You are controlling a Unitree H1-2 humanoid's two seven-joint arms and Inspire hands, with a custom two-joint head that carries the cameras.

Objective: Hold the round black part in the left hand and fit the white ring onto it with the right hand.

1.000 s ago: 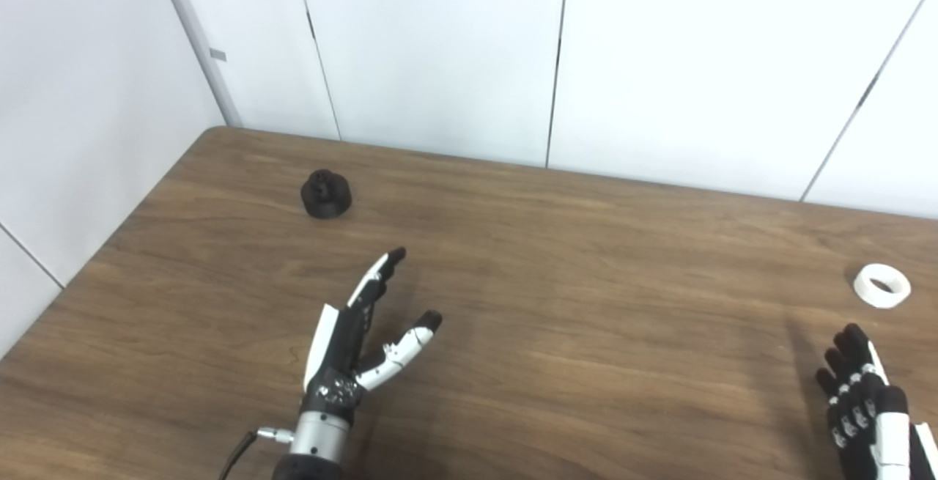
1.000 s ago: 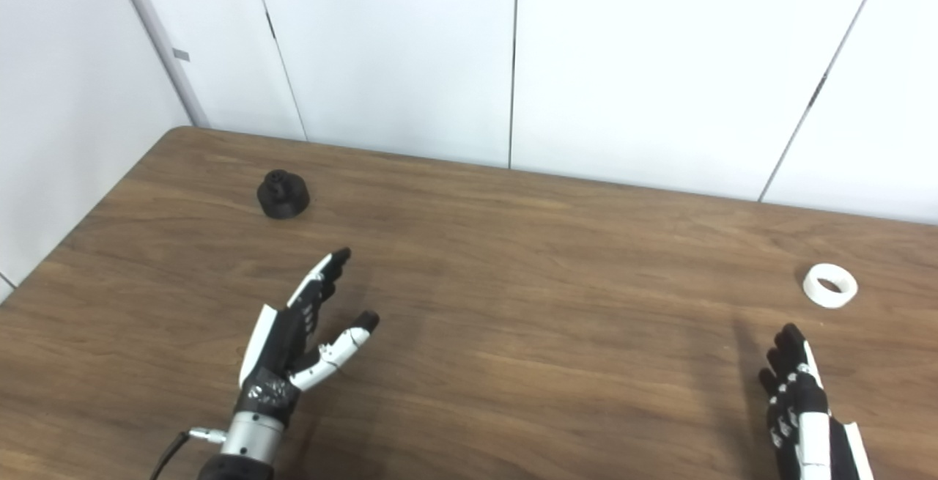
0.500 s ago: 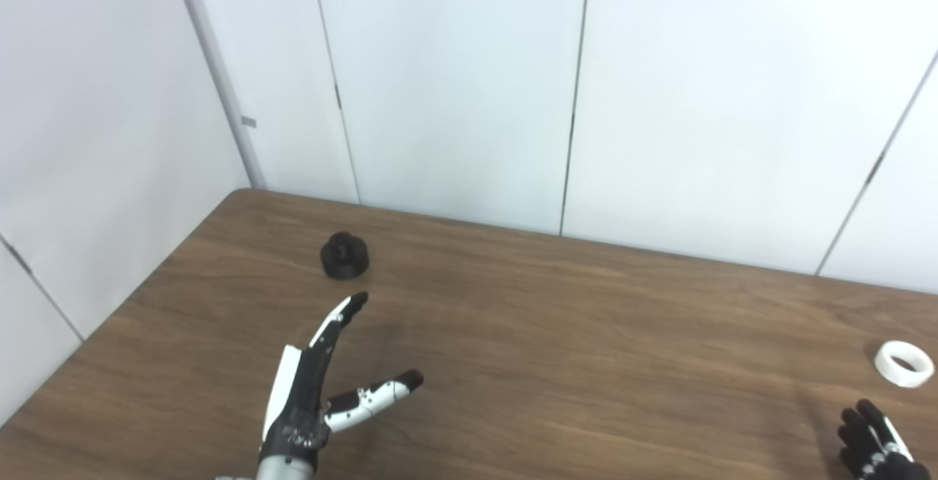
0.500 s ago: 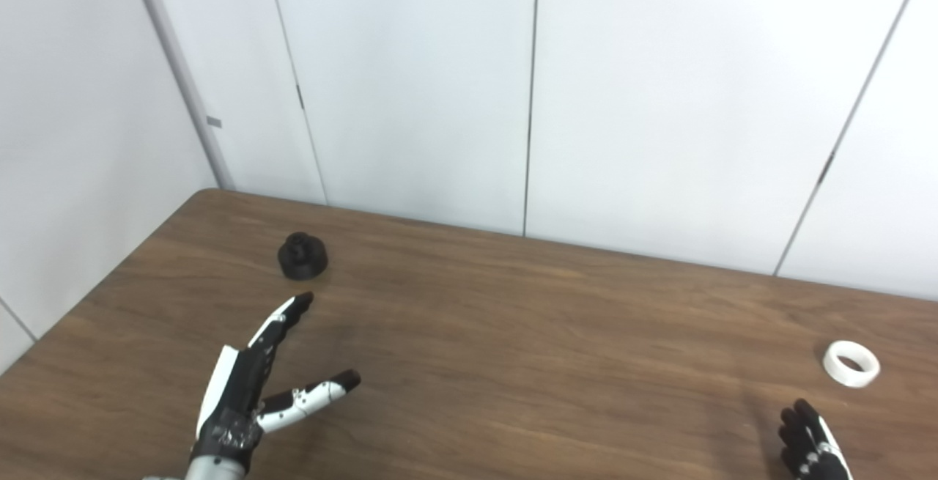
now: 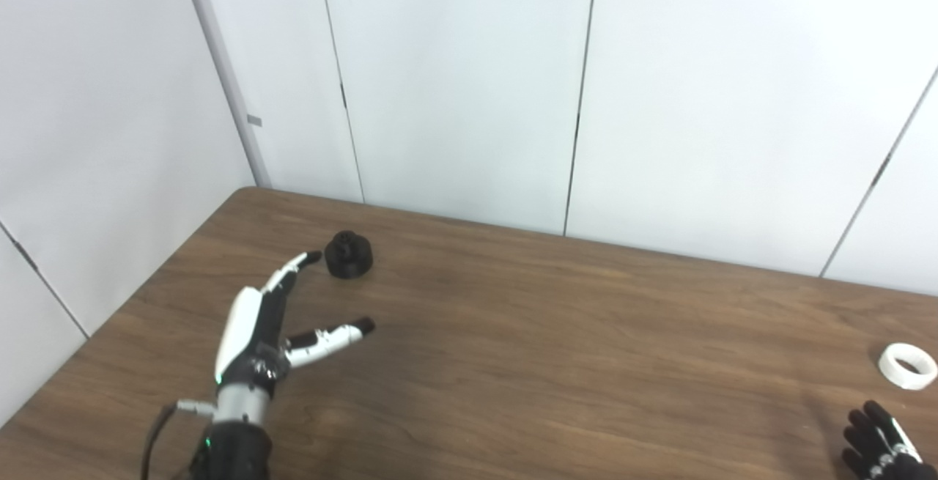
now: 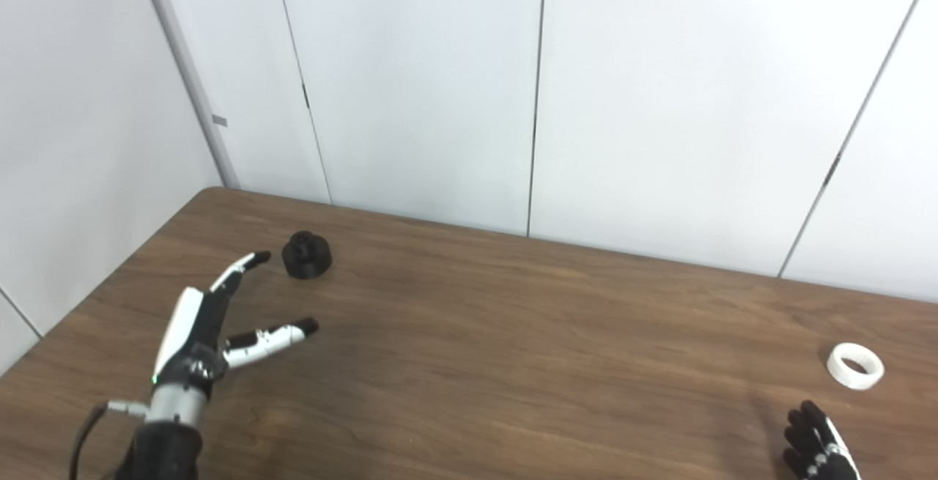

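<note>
The white panelled wall (image 5: 454, 84) fills the space beyond both robot hands, and below it the brown wood-grain surface (image 5: 557, 348) carries everything that matters. The left robot hand (image 5: 267, 322) reaches in from the near left corner with its fingers spread and its thumb splayed out to the right, holding nothing; its longest fingertip points up and away toward the round black part (image 5: 349, 254), which sits on the surface just beyond and slightly right of that fingertip, apparently not yet touched. The part stands upright, a squat round body with a narrower knob on top, so its axis runs vertically and a grasp would likely have to come around its sides. The left robot hand is plainly the nearer one to it; the right is far across the surface. Only the dark fingertips of the right robot hand (image 5: 879, 440) show at the bottom right edge, too little to tell whether it is spread or closed. The white ring (image 5: 907, 366) lies flat on the surface just beyond and a little right of those fingertips, well apart from the black part.
</note>
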